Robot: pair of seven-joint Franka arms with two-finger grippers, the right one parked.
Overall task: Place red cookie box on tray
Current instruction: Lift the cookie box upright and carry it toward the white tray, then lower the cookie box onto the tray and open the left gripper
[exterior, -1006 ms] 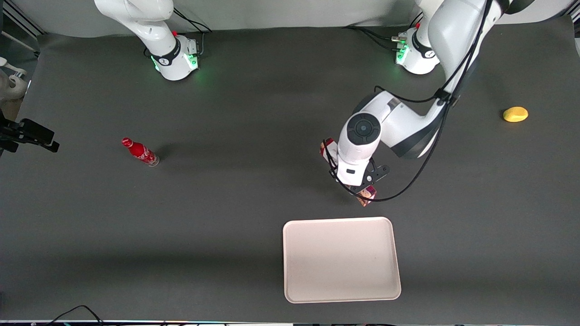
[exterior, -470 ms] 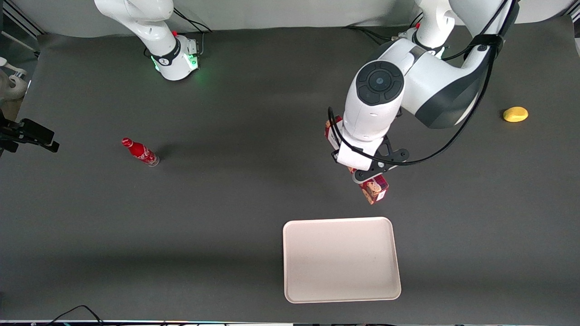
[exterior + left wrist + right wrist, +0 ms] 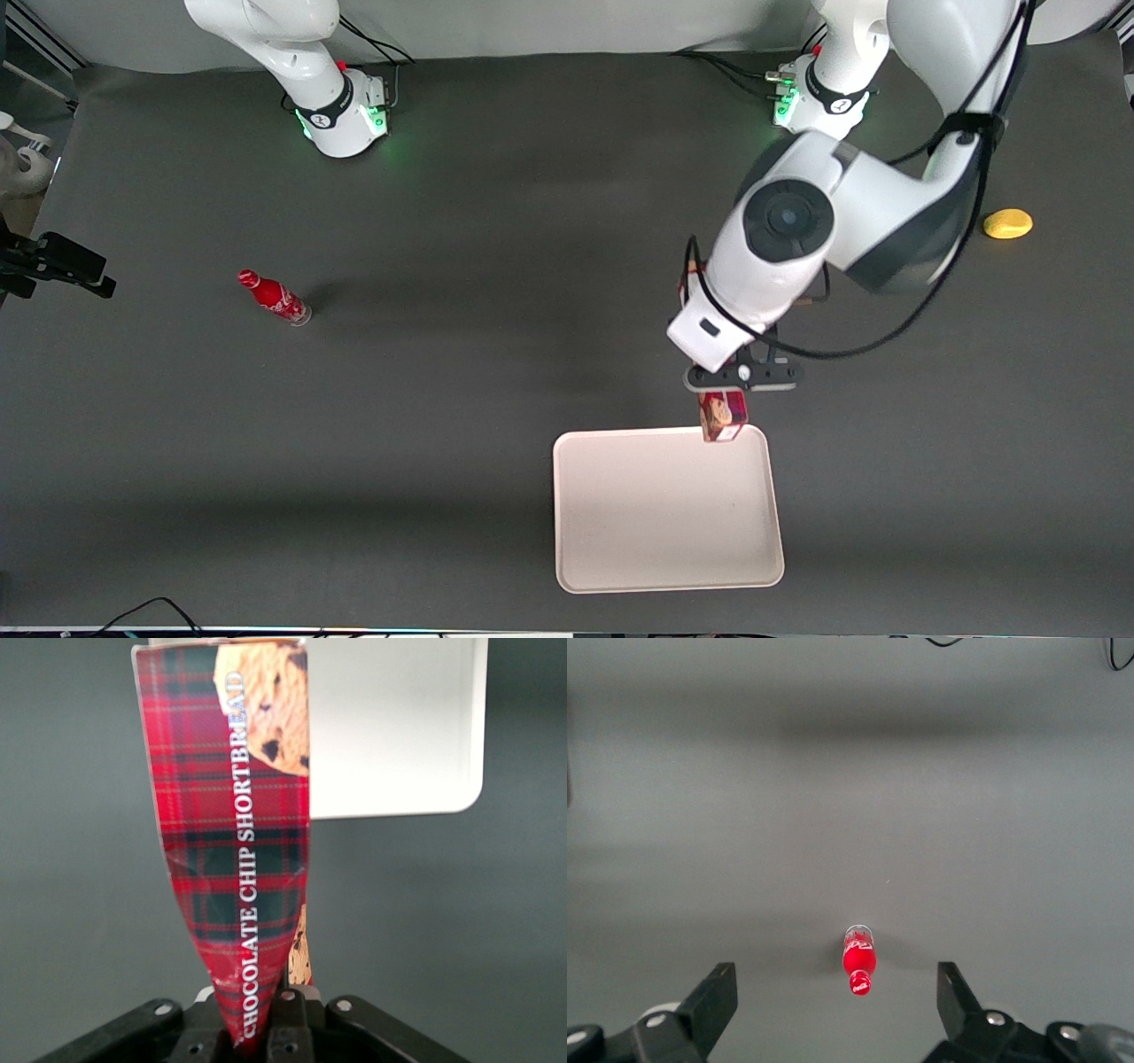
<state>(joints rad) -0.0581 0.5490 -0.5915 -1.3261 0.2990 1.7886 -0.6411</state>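
Black-fingered and clamped on the red cookie box (image 3: 722, 416), the left gripper (image 3: 742, 376) hangs just off the tray's (image 3: 664, 567) rim farthest from the front camera, at about one o'clock from the tray's middle. The box is lifted clear of the table, its free end over that rim. Judging from this, pickup is done; carrying farther over the tray, lowering and release remain. The box (image 3: 235, 828) is long, narrow, red plaid, printed with cookies and "CHOCOLATE CHIP SHORTBREAD", slightly dented near the grip.
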